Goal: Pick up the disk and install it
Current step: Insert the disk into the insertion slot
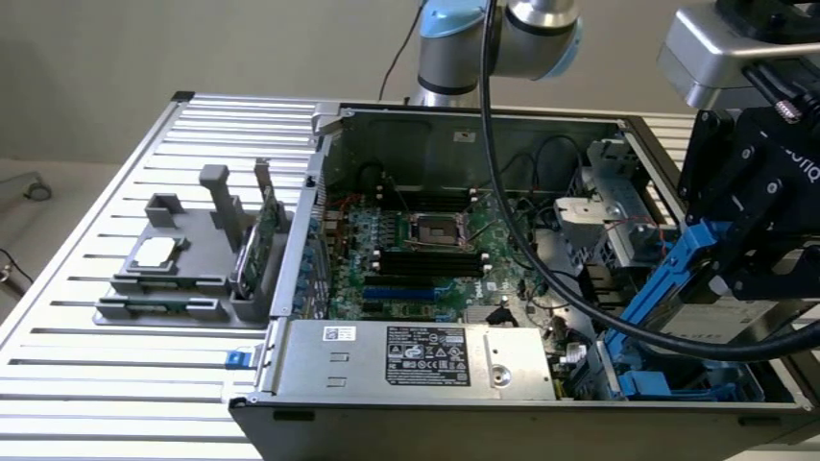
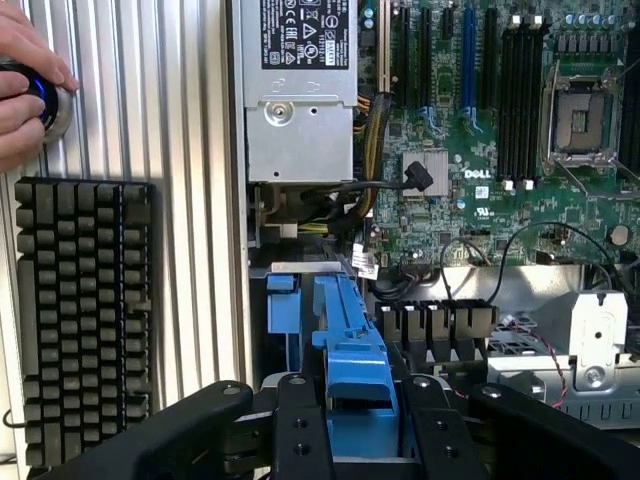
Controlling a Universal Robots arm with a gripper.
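Readable text: white "DELL" on the green motherboard [image 2: 480, 200] in the wrist view, and the letters "OTIQ" on the black body of the gripper [image 1: 750, 269] in the exterior view. The power supply [image 1: 410, 360] has a black label with white print and a small white sticker, both too small to read. The print on the disk's label is not legible.

Surface: a silver slatted metal table [image 1: 115, 384] with the open computer case [image 1: 513, 432] lying on it and a plain beige wall [image 1: 192, 48] behind. On the exterior view's left of the case, a grey fixture [image 1: 160, 288] holds a small square silver chip [image 1: 154, 252] and an upright green circuit card [image 1: 267, 240]. In the wrist view a black keyboard [image 2: 85, 320] lies on the table beside the case. A person's hand [image 2: 25, 55] rests on a blue-lit knob [image 2: 50, 105] just past it.

The arm [image 1: 513, 38] has grey and light-blue joints above the case's far wall, and a thick black cable [image 1: 491, 144] loops down over the case. The gripper hangs over the case corner on the exterior view's right, fingers clamped on the blue carrier of the disk [image 1: 666, 288]. The disk is held tilted, off the table, its low end at the blue-railed drive bay [image 1: 679, 392] beside the power supply; contact cannot be told. In the wrist view the carrier sits between the black fingers [image 2: 300, 430] and points toward the power supply.
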